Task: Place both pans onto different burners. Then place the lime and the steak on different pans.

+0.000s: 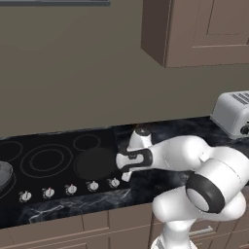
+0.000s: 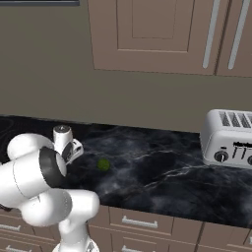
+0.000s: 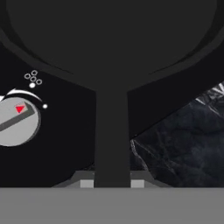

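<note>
Dark marble desk [image 2: 162, 162] with a glossy black glass cooktop [image 1: 48, 160]: the hand [image 3: 112, 181] is clamped on the matte black flat pan's [image 3: 109, 39] handle, apparently settling it over a burner.

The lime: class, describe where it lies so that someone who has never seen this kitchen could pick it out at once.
Start at the silver toaster on the dark marbled counter under the brown wall cabinets. Follow the counter away from the toaster towards the white robot arm; the lime lies alone on the stone just before the arm. It is the one small round yellow-green ball on the black surface.
</note>
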